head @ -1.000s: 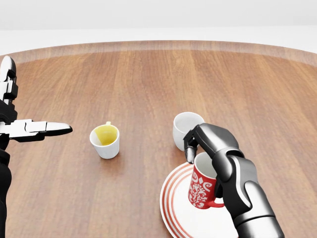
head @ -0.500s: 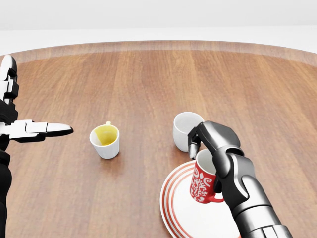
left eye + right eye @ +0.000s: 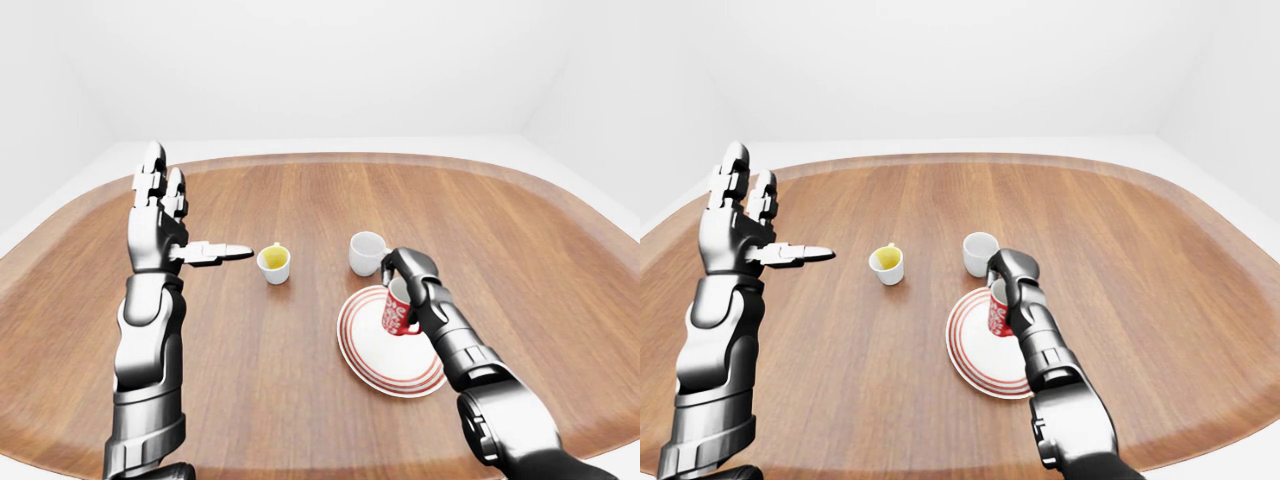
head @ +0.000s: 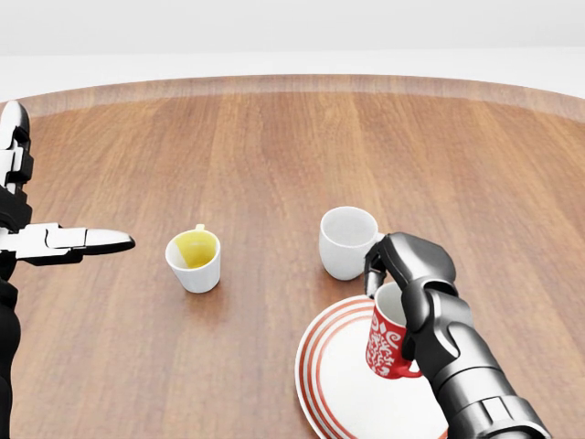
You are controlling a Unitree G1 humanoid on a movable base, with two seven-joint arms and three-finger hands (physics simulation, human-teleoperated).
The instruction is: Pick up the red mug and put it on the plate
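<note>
The red mug (image 4: 388,345) with a white pattern is tilted over the white plate with red rings (image 4: 334,375), at the lower right of the head view. My right hand (image 4: 402,279) is shut round the mug's upper part and rim. Whether the mug's base touches the plate is not clear. My left hand (image 3: 170,230) is open and raised above the table at the left, far from the mug, with one finger pointing right.
A white cup (image 4: 346,241) stands just above the plate's upper edge, close to my right hand. A white cup with a yellow inside (image 4: 194,260) stands left of centre. The round wooden table (image 4: 274,155) stretches all round.
My right hand has carried the red mug to the right over the plate, away from the white cup. The left hand has not moved.
</note>
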